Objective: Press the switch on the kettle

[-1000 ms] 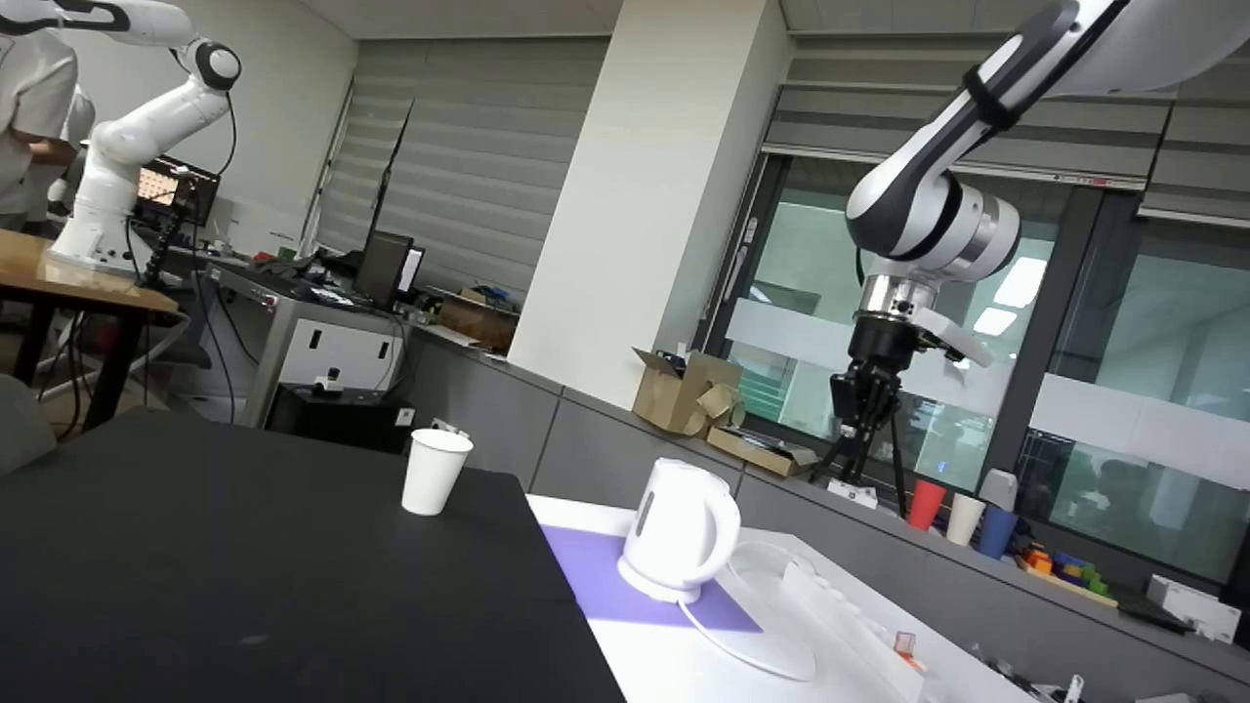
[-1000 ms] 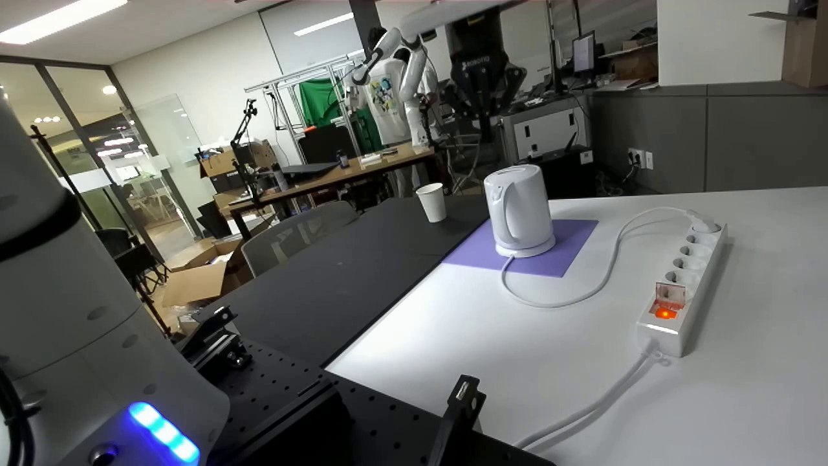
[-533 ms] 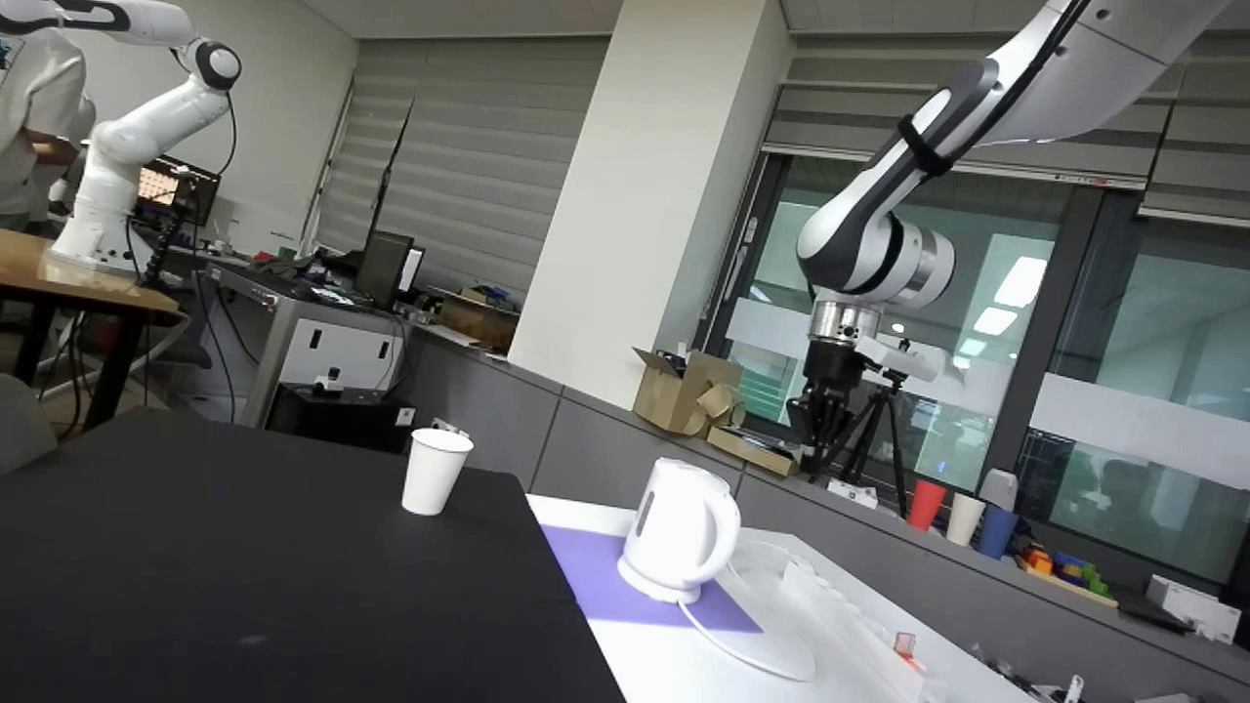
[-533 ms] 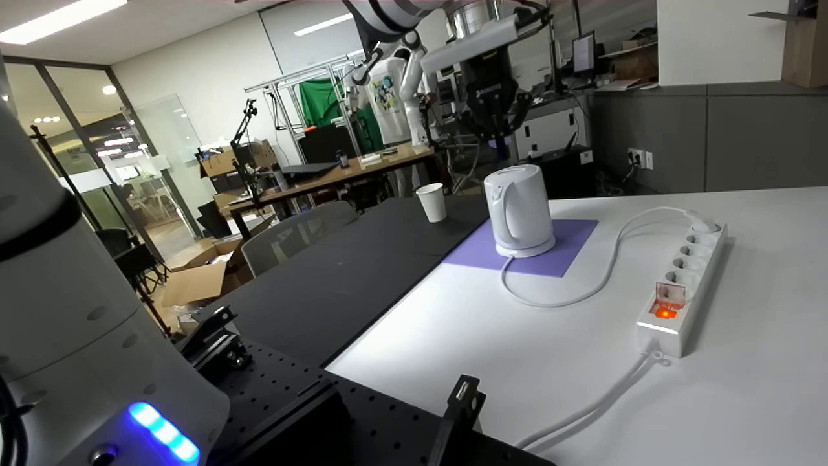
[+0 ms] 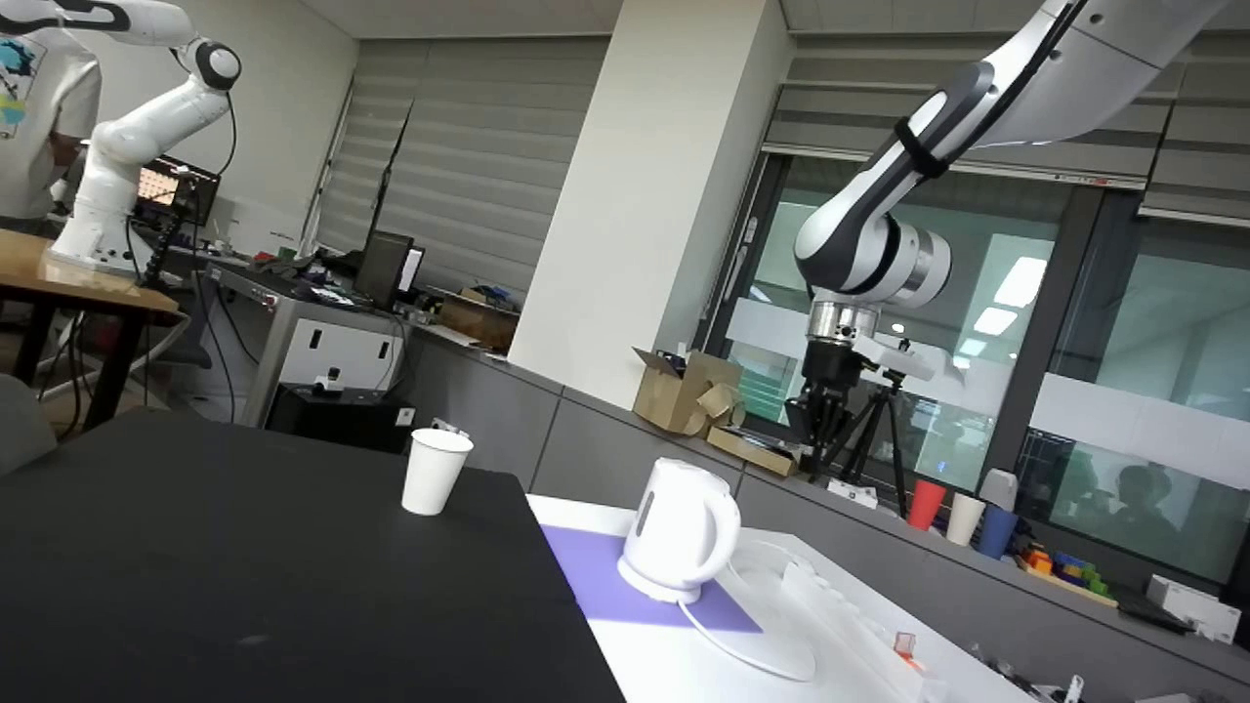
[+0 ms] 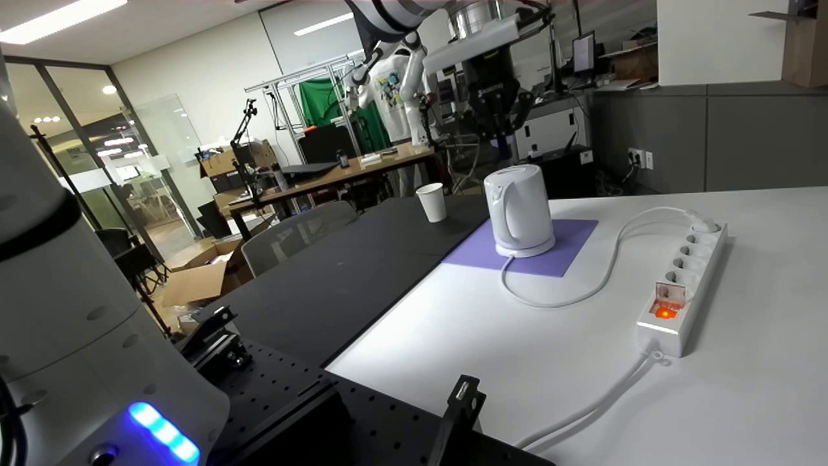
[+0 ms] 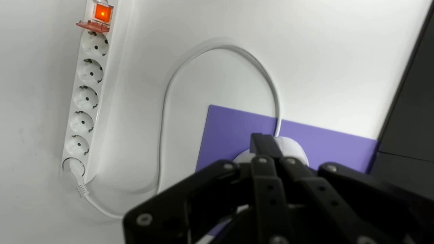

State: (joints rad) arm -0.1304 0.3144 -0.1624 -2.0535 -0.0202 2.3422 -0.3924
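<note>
Since a second ago the pincer (image 7: 265, 145) has been carried farther out over the counter (image 6: 569, 362), away from the arm's base (image 6: 116, 310); across the last half second hardly any shift is seen. Its jaws are brought together with nothing seen between them — presumably so that one blunt tip is offered for a press rather than a grasp. The kettle (image 5: 669, 527) is stood upright on a purple sheet (image 6: 576, 243), near the corner where the counter's far edge meets the edge bordering the black surface (image 6: 336, 272). Its handle (image 5: 729, 532) is turned to the arm's side, likely so that the switch can be reached, though the switch itself cannot be made out. The cord (image 7: 277, 108) is plugged into the power strip (image 7: 84, 96), whose orange light (image 7: 102, 13) suggests that power is being fed. In the wrist view much of the kettle is hidden behind the pincer — it is judged to lie below and slightly beyond the tip. In both exterior views the two are seen apart; the tip is held well above the counter, higher than the kettle.
</note>
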